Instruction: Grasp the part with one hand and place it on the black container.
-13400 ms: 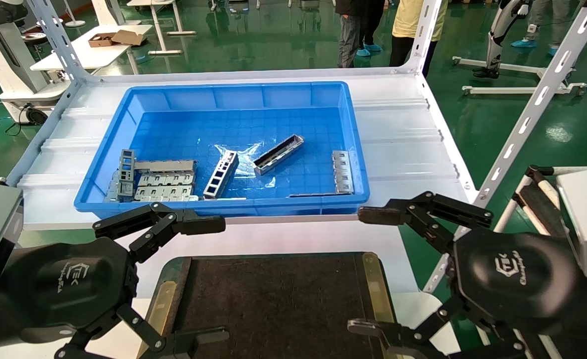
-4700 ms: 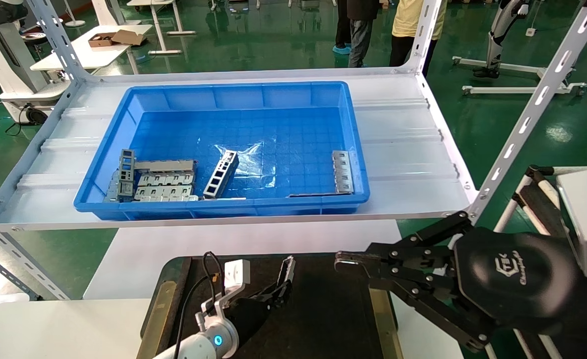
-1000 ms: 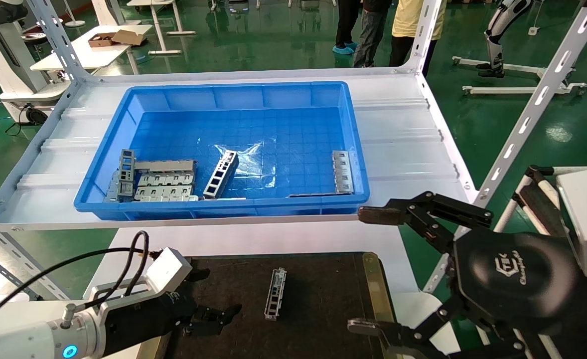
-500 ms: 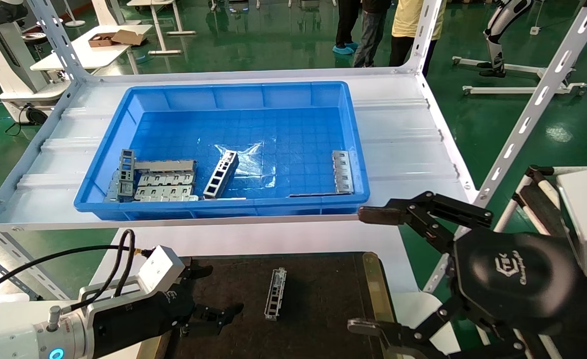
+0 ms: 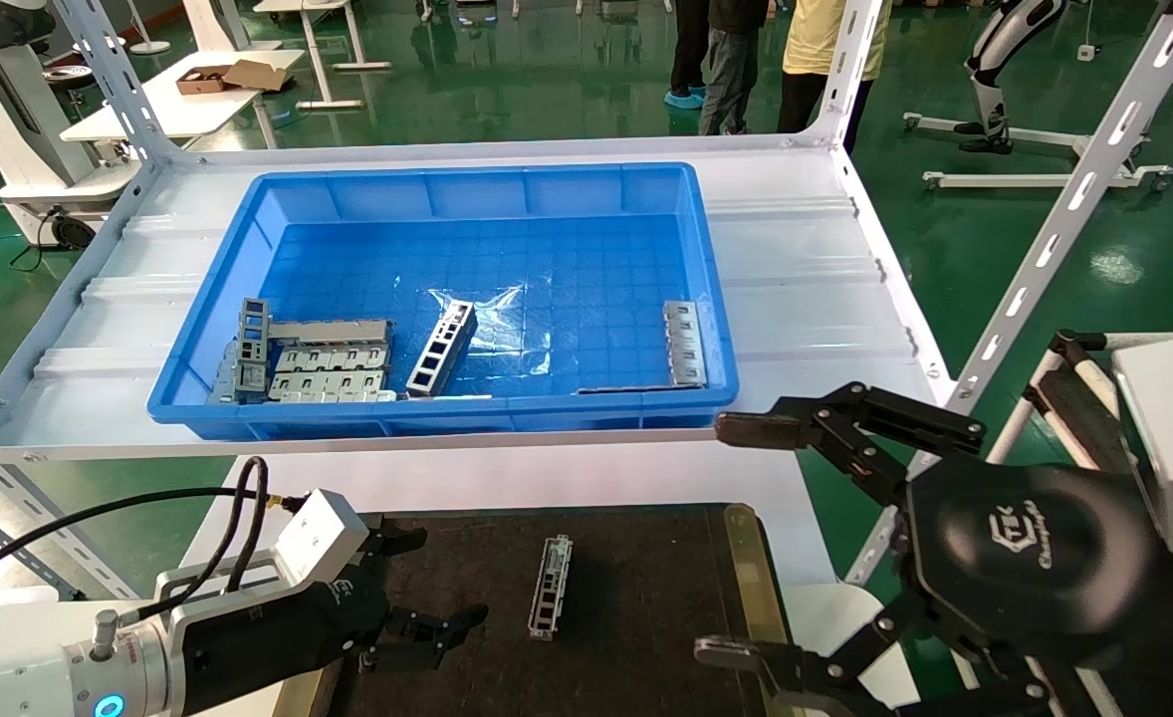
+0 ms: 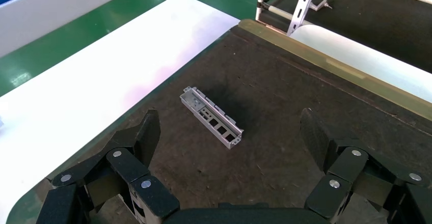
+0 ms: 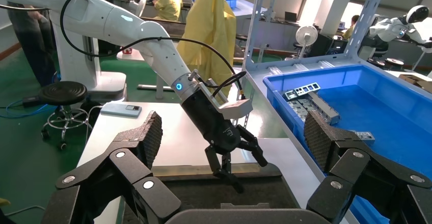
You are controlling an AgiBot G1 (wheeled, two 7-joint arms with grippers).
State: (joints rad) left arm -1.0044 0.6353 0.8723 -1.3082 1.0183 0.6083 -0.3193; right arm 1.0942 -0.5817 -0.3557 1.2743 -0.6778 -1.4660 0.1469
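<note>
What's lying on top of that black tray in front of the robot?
One small metal part lies flat on the black container, alone. The open left gripper hovers beside it, hiding the tray's far-left corner.

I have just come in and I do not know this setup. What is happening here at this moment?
The robot is moving a metal part from the blue bin on the shelf to the black container in front of it. The part lies flat on the container now, and nothing holds it. The left tool is open and hovers low over the container's left side, apart from the part. The right tool is open too, idle at the right. Other grey metal pieces are in the bin.
</note>
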